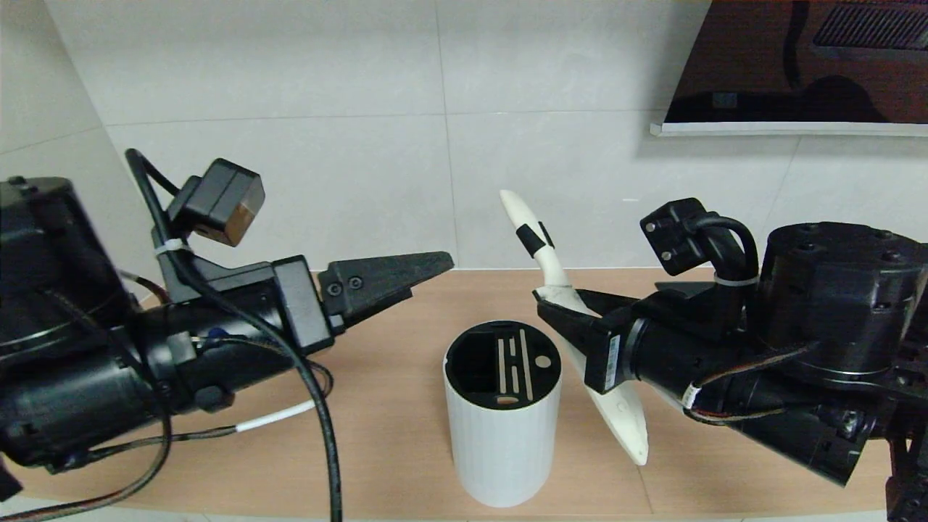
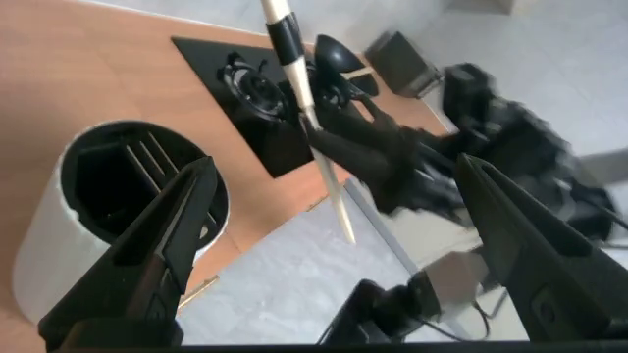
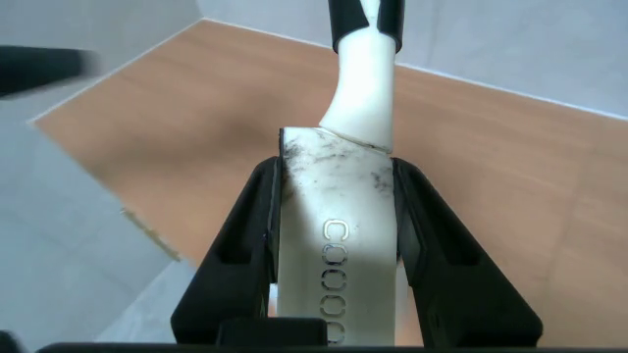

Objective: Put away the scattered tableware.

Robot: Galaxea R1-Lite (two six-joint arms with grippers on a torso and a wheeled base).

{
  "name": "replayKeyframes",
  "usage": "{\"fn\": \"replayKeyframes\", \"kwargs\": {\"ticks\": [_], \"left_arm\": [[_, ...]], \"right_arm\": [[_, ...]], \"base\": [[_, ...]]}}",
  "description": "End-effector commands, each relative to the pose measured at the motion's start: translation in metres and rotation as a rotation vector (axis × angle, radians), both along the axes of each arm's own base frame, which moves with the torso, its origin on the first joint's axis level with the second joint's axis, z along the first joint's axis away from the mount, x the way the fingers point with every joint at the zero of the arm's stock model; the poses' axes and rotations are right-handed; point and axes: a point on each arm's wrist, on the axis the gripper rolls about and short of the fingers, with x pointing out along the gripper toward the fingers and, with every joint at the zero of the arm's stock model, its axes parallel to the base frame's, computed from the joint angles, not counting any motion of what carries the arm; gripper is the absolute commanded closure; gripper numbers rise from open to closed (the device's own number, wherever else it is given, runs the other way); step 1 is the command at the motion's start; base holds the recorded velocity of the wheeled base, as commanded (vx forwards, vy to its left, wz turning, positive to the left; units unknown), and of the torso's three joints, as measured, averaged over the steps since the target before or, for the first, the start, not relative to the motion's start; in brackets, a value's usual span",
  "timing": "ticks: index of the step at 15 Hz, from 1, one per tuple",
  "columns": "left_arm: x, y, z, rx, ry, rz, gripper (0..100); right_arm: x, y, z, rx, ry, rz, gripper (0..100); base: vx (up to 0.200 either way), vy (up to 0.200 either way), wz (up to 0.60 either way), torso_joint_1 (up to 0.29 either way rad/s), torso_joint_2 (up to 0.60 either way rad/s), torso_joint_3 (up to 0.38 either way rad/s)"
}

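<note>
Holder (image 1: 500, 442) is ribbed white with black insert, spatula (image 1: 554, 270) cream with black band, counter (image 1: 391, 420) tan.

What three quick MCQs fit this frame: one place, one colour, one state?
1. Where does the holder stand?
A. on the wooden counter, between the two arms
B. on the floor
C. in a sink

2. What colour is the utensil?
A. red
B. white with a black band
C. all black

3. The left gripper is:
A. shut on the utensil
B. shut on the holder
C. open and empty

Key:
1 A: the head view shows it on the counter.
2 B: a black band wraps the white handle.
3 C: its fingers stand wide apart, while the right gripper clamps the utensil.
</note>
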Motion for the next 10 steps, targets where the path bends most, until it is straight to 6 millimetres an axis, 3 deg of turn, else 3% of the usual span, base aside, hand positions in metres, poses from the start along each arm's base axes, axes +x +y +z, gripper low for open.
{"fn": "replayKeyframes", "kwargs": {"ticks": [1,5,10], "left_arm": [[0.012,-0.026,-0.019,0.024,0.041,0.015,0],[0.02,-0.049,-0.03,-0.034,0.048,0.043,0],[0.026,-0.055,-0.032,-0.099,0.051,0.048,0]], "right_arm": [[-0.004,0.007,-0.003,-0.003,0.01,0.027,100],[-0.014,0.018,-0.004,0.015,0.027,0.066,100],[-0.02,0.024,-0.006,0.014,0.037,0.095,100]], "base": [[0.0,0.0,0.0,0.0,0.0,0.0],[0.0,0.0,0.0,0.0,0.0,0.0],[0.0,0.0,0.0,0.0,0.0,0.0]]}}
